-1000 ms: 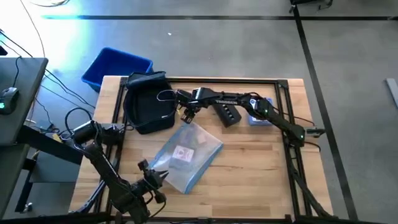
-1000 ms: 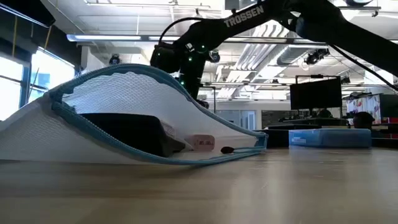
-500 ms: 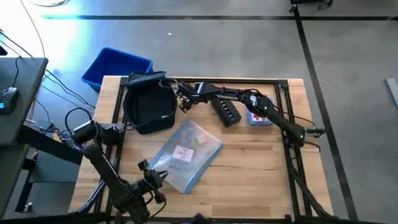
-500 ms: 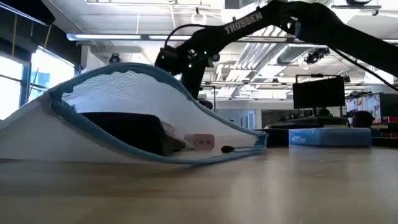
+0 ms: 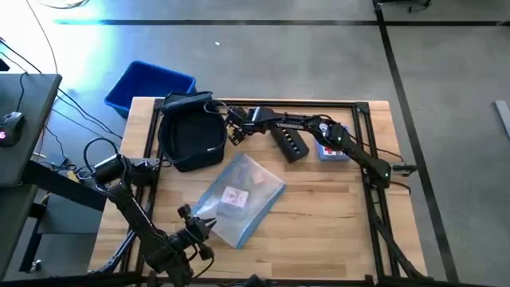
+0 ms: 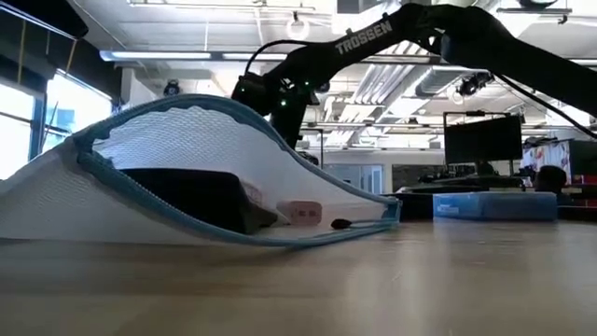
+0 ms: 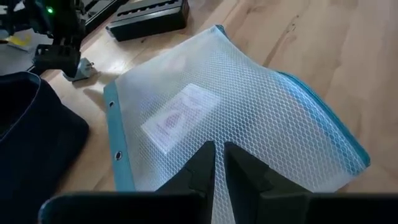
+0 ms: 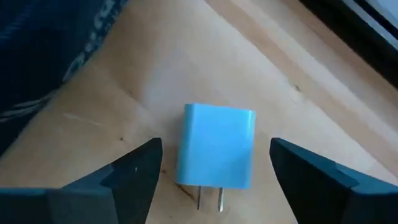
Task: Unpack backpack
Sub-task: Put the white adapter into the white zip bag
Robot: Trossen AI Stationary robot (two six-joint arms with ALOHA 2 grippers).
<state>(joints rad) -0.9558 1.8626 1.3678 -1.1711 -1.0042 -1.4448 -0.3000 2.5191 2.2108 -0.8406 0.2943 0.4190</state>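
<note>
The dark navy backpack [image 5: 191, 131] lies on the table at the far left, its fabric [image 8: 50, 50] also showing in the right wrist view. My right gripper [image 5: 236, 133] is open just to its right, over the bare wood. A small light-blue plug charger [image 8: 217, 152] lies flat on the table between the two spread fingers, touching neither; it also shows in the left wrist view [image 7: 79, 68]. My left gripper [image 7: 215, 163] waits shut at the table's near left, by the near edge of a clear mesh pouch [image 5: 239, 195].
A bright blue bin [image 5: 149, 86] stands off the table's far left corner. A black bar-shaped device [image 5: 291, 145] and a blue box [image 5: 333, 151] lie to the right of the charger. The pouch with a pale label fills the table's middle.
My right gripper has gone a little toward the table's far edge and the backpack, then stayed still. The pouch and the backpack have not moved.
</note>
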